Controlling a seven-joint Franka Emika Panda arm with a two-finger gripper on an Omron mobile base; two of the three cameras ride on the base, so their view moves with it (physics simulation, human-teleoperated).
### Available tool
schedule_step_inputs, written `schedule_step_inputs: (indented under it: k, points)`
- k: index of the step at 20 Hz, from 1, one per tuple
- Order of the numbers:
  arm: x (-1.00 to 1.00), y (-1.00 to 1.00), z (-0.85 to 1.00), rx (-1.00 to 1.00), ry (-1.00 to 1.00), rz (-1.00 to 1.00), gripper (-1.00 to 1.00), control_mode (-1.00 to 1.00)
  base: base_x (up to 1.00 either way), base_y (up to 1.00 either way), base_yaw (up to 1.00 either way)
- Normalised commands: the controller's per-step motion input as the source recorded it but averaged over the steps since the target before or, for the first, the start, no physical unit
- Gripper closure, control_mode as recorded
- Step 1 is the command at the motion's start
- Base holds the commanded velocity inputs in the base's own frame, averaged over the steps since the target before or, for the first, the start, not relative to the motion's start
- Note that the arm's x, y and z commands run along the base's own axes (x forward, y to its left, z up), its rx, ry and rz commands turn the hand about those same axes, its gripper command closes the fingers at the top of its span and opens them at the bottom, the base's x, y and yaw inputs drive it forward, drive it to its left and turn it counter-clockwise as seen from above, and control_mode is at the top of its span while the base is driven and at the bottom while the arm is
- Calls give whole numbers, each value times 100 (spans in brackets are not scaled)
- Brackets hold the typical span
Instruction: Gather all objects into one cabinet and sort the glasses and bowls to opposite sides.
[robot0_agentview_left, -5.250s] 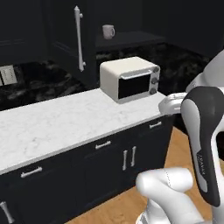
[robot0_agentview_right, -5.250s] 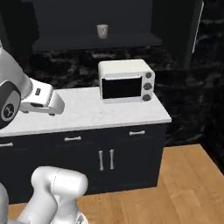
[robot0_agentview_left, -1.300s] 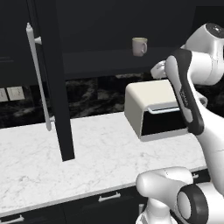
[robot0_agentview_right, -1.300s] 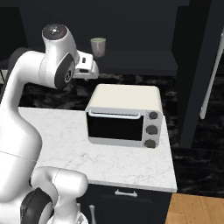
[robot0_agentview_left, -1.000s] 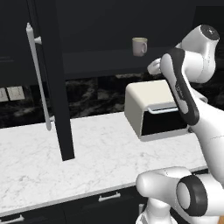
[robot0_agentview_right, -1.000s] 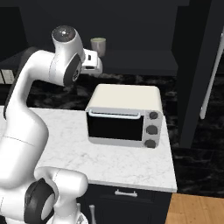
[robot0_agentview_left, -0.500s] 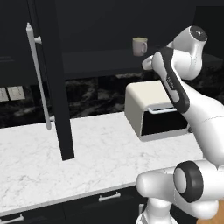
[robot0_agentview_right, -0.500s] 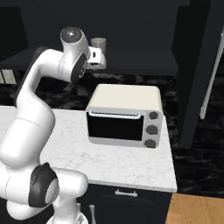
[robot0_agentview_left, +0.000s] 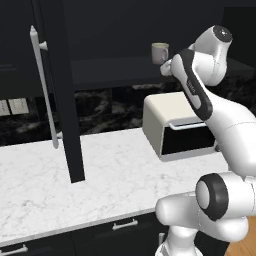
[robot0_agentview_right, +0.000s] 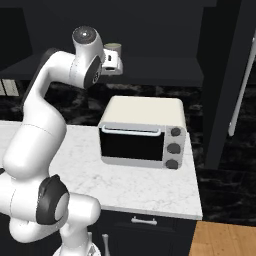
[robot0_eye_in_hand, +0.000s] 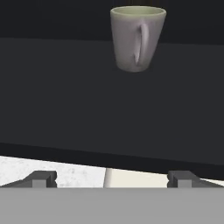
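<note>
1. The grey-beige cup (robot0_eye_in_hand: 137, 37), a handled mug, stands upright on the cabinet shelf (robot0_eye_in_hand: 65, 87), a little way back from its front edge and alone on the stretch I can see.
2. The cabinet door (robot0_agentview_left: 60, 90) hangs open, its pale bar handle (robot0_agentview_left: 44, 95) facing the room.
3. The gripper (robot0_eye_in_hand: 111, 177) is level with the shelf's front edge, pointed at the cup but apart from it; its fingertips (robot0_eye_in_hand: 41, 178) stand wide apart with nothing between them.
4. Below sits a cream toaster oven (robot0_agentview_right: 142, 132) on the marble counter (robot0_agentview_left: 100, 180), near its right-hand end.
5. By my reckoning the job is early: this cup looks to be the next pick, and no other cup or bowl is anywhere I can see.
</note>
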Motion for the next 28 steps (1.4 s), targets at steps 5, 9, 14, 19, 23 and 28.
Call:
schedule_step_inputs:
  k: [5,9,14,19,23,28]
  points:
    - [19,0,3,0,0,0,-100,-100,0,0,0]
    - [29,0,10,0,0,0,-100,-100,0,0,0]
    - [31,0,13,0,0,0,-100,-100,0,0,0]
    - [23,0,15,0,0,0,-100,-100,0,0,0]
    - [26,-2,14,2,0,0,-100,-100,0,0,0]
    - [33,-4,1,2,0,0,-100,-100,0,0,0]
